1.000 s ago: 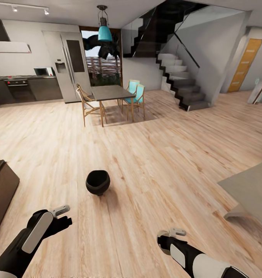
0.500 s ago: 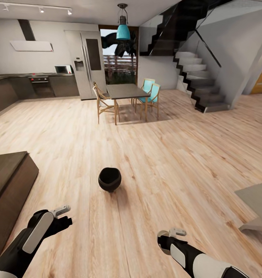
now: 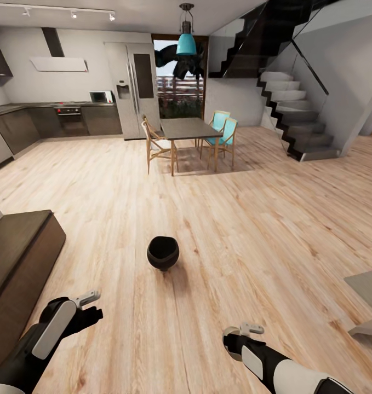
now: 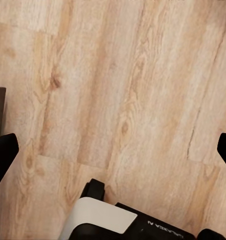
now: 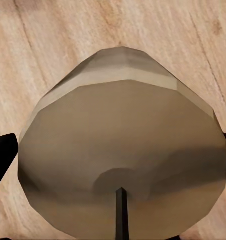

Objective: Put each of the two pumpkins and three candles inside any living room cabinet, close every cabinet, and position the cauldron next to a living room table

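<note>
The cauldron (image 3: 163, 253), a small round black pot, stands on the wood floor ahead of both arms, out of reach. Low on the left, my left gripper (image 3: 90, 307) hangs open over bare floor; in its wrist view the left gripper (image 4: 113, 150) has nothing between its spread fingertips (image 4: 3, 152). My right gripper (image 3: 244, 332) is low on the right. In the right wrist view a squat beige-grey candle (image 5: 123, 120) with a thin dark wick sits between the right gripper's (image 5: 117, 152) fingertips (image 5: 2, 150). The dark brown cabinet (image 3: 18, 257) stands at the left. The pumpkins are out of view.
A pale low table (image 3: 367, 298) juts in at the right edge. Far ahead stand a dining table (image 3: 188, 129) with chairs, a fridge (image 3: 132, 90), kitchen units (image 3: 54, 120) and a staircase (image 3: 301, 126). Open wood floor lies all around the cauldron.
The whole view has swung left, so the camera has turned: more of the cabinet shows and less of the pale table. Both arms keep their pose.
</note>
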You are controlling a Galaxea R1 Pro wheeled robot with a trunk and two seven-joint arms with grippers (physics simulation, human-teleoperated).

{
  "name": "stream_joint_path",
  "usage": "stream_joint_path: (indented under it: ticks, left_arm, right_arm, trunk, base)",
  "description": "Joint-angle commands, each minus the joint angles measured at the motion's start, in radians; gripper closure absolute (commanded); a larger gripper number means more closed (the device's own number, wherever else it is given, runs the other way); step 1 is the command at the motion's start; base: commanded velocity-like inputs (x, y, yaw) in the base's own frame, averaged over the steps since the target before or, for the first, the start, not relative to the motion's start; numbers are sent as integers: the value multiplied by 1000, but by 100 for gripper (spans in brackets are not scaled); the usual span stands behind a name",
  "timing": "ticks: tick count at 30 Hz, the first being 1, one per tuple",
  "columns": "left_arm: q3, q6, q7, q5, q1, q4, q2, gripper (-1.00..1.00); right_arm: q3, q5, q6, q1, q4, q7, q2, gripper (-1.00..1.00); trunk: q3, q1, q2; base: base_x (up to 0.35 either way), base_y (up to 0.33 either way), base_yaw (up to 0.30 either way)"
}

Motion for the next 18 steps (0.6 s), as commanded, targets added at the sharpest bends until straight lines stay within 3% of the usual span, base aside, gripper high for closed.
stream_joint_path:
  ticks: [1, 8, 18]
  left_arm:
    - [-1, 0, 10, 11, -1, -1, 1, -100]
    - [1, 2, 8, 16, -1, 0, 2, -100]
    - [-2, 1, 8, 18, -1, 0, 2, -100]
  right_arm:
    - [8, -5, 5, -1, -2, -7, 0, 100]
    - [8, -2, 5, -1, -2, -7, 0, 100]
    - [9, 2, 6, -1, -1, -8, 0, 100]
  trunk:
    - [-1, 0, -1]
    - [-1, 0, -1]
    - [-1, 0, -1]
  base:
    - [0, 0, 6]
    - [183, 0, 72]
    - [148, 0, 180]
